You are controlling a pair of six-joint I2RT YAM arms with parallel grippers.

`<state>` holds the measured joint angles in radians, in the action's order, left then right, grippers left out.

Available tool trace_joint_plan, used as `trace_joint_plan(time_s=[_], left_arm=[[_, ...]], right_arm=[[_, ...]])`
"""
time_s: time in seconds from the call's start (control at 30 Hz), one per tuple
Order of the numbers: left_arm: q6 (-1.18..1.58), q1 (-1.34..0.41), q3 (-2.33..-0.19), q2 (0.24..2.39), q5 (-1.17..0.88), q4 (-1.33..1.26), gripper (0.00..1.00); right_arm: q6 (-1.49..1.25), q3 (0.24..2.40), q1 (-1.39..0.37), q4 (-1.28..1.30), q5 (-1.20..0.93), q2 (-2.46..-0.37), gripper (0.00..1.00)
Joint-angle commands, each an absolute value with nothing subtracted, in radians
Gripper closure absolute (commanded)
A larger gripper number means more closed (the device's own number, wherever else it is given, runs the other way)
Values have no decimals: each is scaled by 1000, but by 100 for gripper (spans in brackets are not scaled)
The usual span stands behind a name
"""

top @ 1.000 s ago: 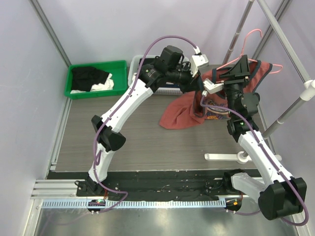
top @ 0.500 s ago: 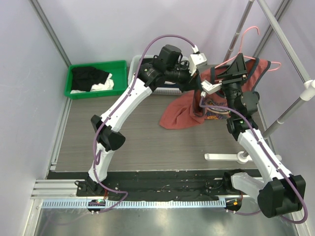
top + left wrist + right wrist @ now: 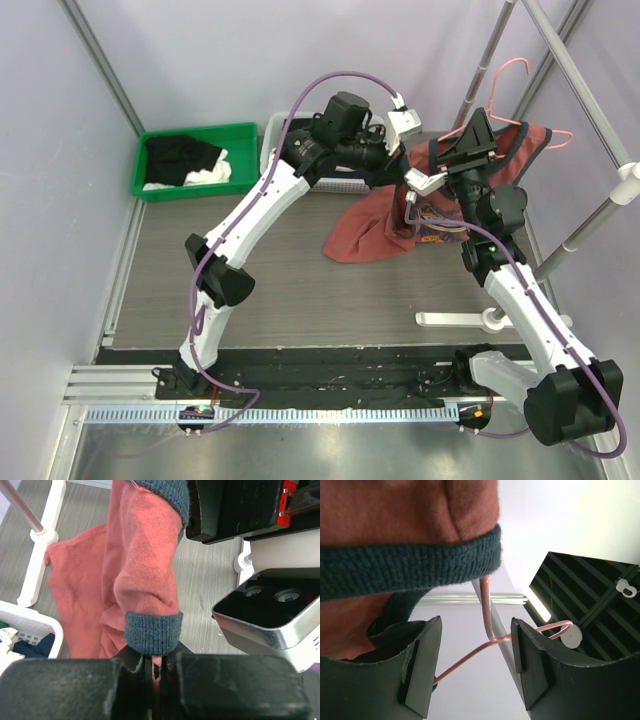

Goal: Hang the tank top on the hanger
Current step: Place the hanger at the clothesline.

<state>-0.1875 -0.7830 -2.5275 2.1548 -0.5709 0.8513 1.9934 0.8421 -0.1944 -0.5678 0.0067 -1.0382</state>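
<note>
This is a robotics lab cell. Two white arms [image 3: 265,205] trailing purple cables [image 3: 345,73] are bolted to a metal rail [image 3: 110,383] at the near edge of a wood-grain table [image 3: 290,290]. Plain pale walls [image 3: 220,50] and bare aluminium struts [image 3: 95,52] box the table in. Well left of the left tool [image 3: 152,665] sits a green bin [image 3: 200,128] of clothes [image 3: 180,155], with a white basket [image 3: 270,140] just beside it on the tool's side. A white rack [image 3: 450,319] with metal poles stands right of the right tool [image 3: 476,660].
</note>
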Motion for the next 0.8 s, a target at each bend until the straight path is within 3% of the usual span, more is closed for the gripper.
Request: trace_joint_plan(time_s=[0.0, 0.13, 0.33, 0.47, 0.63, 0.77], left_arm=[[-178, -784, -2533, 2088, -617, 815, 100], [-175, -785, -2531, 2086, -623, 813, 100], [-175, -785, -2530, 2085, -626, 816, 100], [-173, -785, -2534, 2083, -630, 816, 100], [-172, -785, -2534, 2077, -630, 816, 100], [-172, -785, -2533, 2074, -630, 815, 100]], right_arm=[[2184, 908, -196, -558, -17, -1032, 37], [2180, 969, -196, -523, -5, -1068, 39], [2168, 1029, -190, -465, 34, -1092, 62], [2164, 1042, -181, -431, 32, -1091, 70], [2157, 1061, -173, -413, 29, -1098, 91], [2155, 1081, -172, -400, 25, -1098, 99]])
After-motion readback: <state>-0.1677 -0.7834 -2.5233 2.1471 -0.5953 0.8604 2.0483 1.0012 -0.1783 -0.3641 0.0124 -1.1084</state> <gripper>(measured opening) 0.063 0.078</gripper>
